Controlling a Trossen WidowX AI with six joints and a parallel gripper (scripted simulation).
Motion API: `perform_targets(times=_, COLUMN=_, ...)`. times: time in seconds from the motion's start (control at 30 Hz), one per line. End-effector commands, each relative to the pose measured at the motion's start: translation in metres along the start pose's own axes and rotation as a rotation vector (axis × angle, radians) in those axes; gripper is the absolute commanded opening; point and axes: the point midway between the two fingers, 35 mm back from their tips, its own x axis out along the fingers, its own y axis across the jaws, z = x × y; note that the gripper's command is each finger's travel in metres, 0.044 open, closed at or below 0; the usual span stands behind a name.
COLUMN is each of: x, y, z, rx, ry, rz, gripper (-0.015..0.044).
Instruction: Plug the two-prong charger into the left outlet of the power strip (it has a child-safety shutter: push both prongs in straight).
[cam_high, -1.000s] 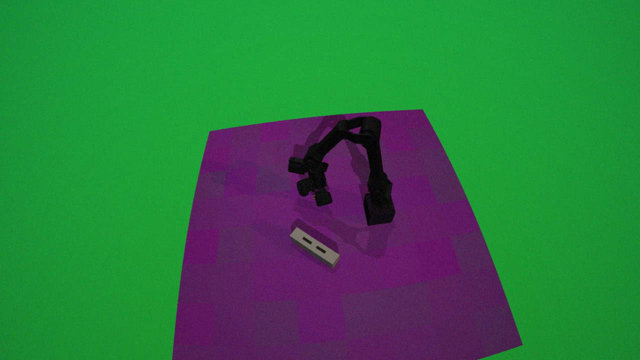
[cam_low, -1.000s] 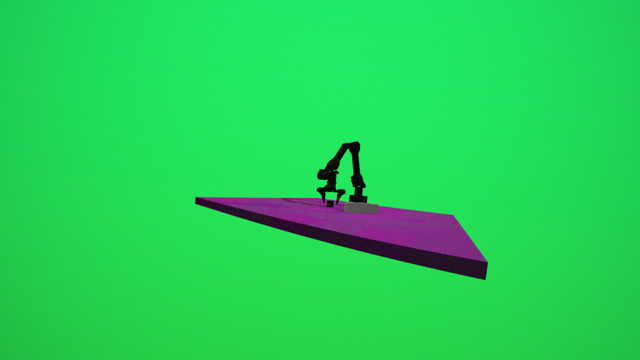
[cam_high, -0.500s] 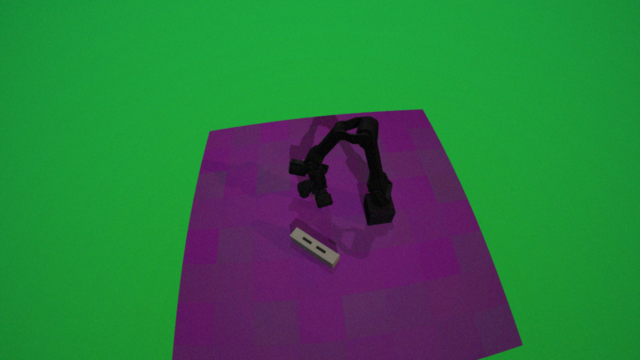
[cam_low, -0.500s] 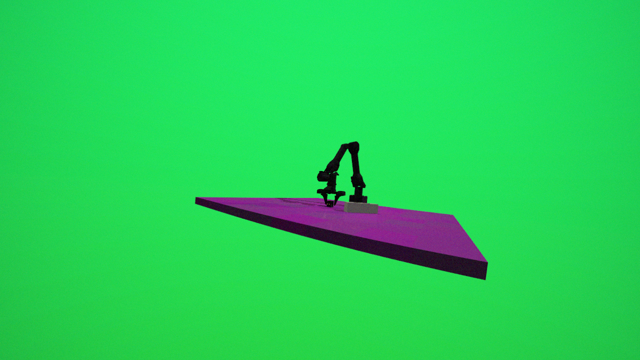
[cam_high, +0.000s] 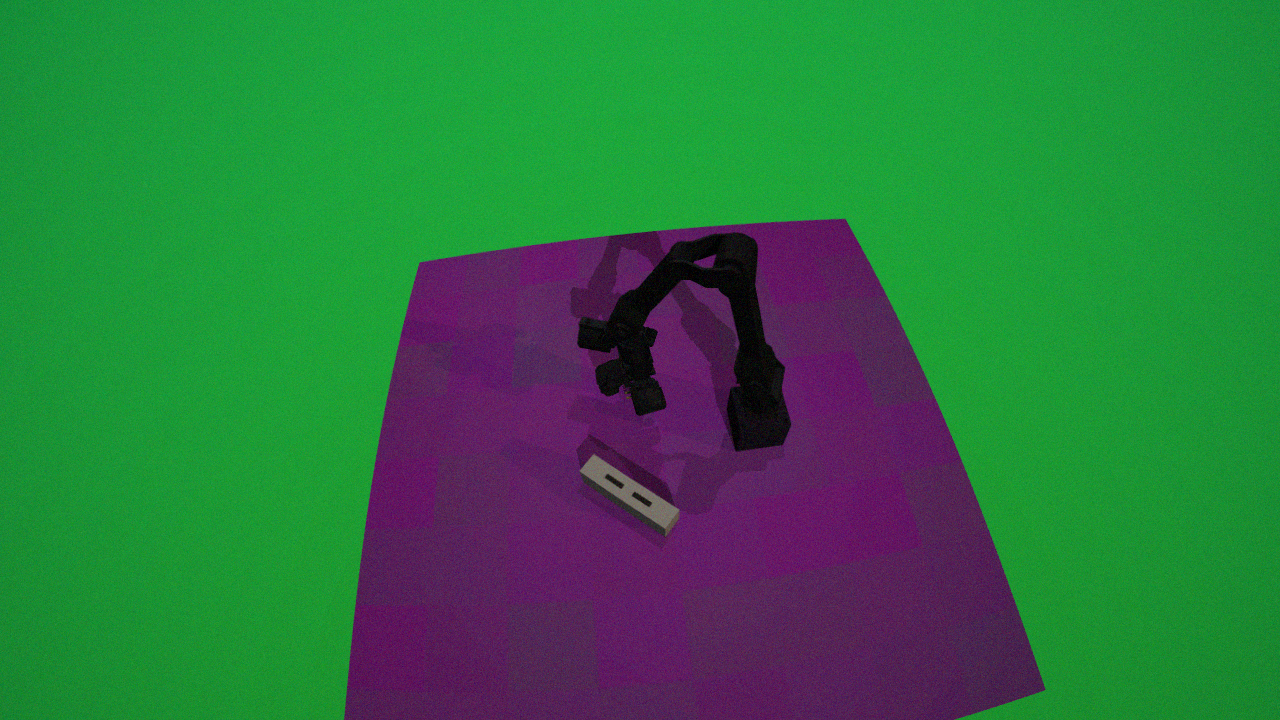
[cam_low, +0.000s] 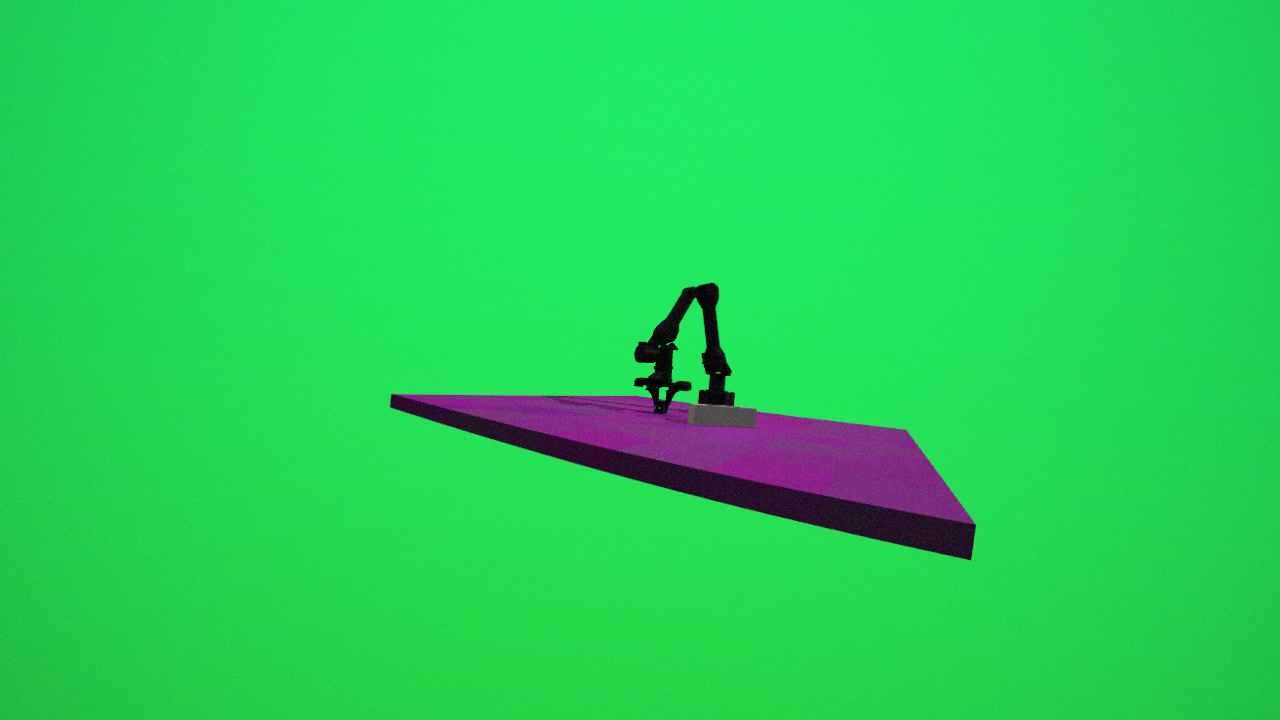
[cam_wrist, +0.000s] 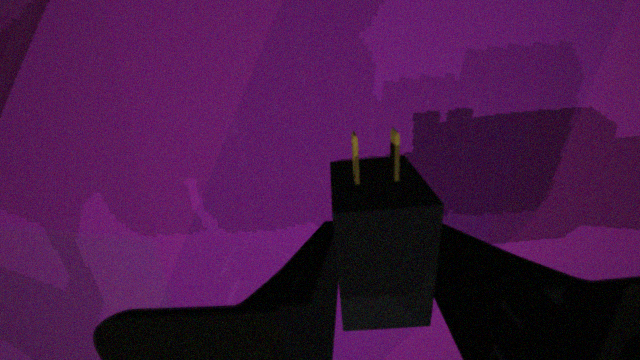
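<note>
Pincer (cam_wrist: 387, 280) clamped on charger (cam_wrist: 385, 240), prongs (cam_wrist: 395, 155) free, power strip (cam_high: 629, 493) well apart, mid-table (cam_high: 805, 582)

Top overhead, exterior far – wrist close.

Flat green backdrop (cam_high: 268, 179) filled surroundings on all sides. Purple slab table (cam_low: 805, 465) had mottled lighter and darker patches, dim lighting, soft overlapping shadows across top.

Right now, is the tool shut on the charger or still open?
Shut on it. In the wrist view both fingers press the charger body's sides, prongs pointing away.
</note>
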Motion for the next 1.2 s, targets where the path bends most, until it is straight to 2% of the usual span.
perform_targets(times=0.0, x=-0.012, y=-0.002, z=0.002, rx=-0.001, ry=-0.010, rz=-0.007, gripper=0.0000)
perform_targets(times=0.37, x=-0.051, y=0.002, z=-0.006, rx=-0.005, ry=-0.006, rz=-0.009, gripper=0.0000)
perform_targets(times=1.17, x=-0.042, y=0.040, z=0.002, rx=-0.139, ry=-0.007, rz=-0.014, gripper=0.0000)
